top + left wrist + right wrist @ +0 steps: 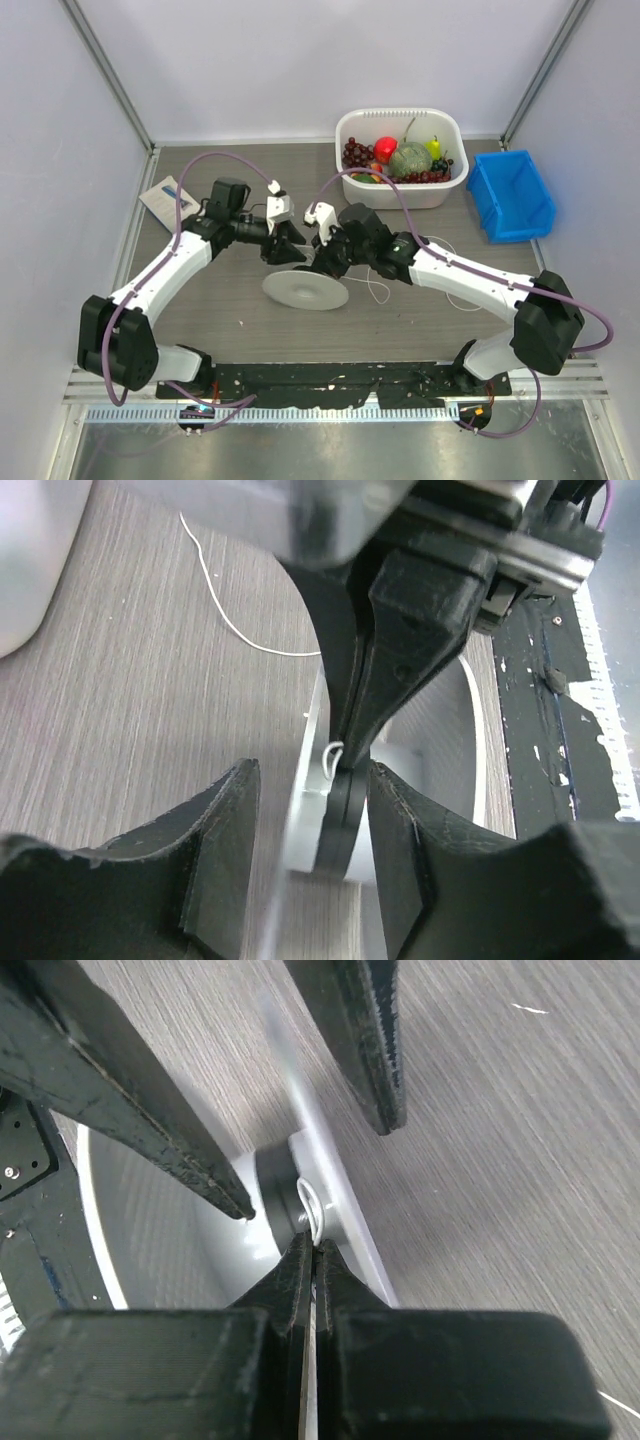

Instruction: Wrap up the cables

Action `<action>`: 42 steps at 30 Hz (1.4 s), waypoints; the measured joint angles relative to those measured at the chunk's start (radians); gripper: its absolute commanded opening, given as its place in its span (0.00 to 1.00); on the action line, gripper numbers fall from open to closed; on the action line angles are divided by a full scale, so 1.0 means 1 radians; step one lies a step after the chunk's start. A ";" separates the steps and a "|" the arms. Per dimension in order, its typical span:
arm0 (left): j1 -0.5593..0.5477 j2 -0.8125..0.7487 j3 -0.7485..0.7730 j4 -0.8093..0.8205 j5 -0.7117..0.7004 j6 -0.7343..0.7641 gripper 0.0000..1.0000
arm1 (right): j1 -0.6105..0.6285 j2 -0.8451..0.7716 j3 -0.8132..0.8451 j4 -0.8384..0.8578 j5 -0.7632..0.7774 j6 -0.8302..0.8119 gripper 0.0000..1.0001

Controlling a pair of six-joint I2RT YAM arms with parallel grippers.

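The spool [305,291], a translucent white disc with a dark hub, is held up above the grey table between the two arms. The cable, a very thin white cord [376,290], trails off to the right over the table. My right gripper [322,265] is shut on a small loop of the cord [311,1210] right at the spool's hub [274,1186]. My left gripper [287,252] is open, its fingers [225,830] straddling the spool's flange [305,825] and hub. In the left wrist view the cord [228,618] runs away across the table.
A white tub of toy fruit [352,125] stands at the back. A blue bin [510,195] is at the back right. A flat packet [166,198] lies at the back left. The black base plate [340,383] runs along the near edge.
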 measured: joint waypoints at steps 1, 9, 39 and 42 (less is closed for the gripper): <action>-0.001 0.001 0.000 0.004 0.000 0.000 0.48 | 0.003 0.000 -0.007 0.008 0.007 0.005 0.01; -0.018 0.007 -0.011 0.034 0.000 -0.007 0.48 | 0.014 0.000 -0.031 0.050 0.030 0.028 0.01; -0.020 -0.018 -0.015 -0.153 -0.049 0.144 0.46 | 0.087 -0.010 -0.085 0.173 0.106 0.057 0.01; -0.020 -0.024 -0.015 -0.171 -0.050 0.167 0.39 | 0.089 0.001 -0.085 0.182 0.126 0.058 0.00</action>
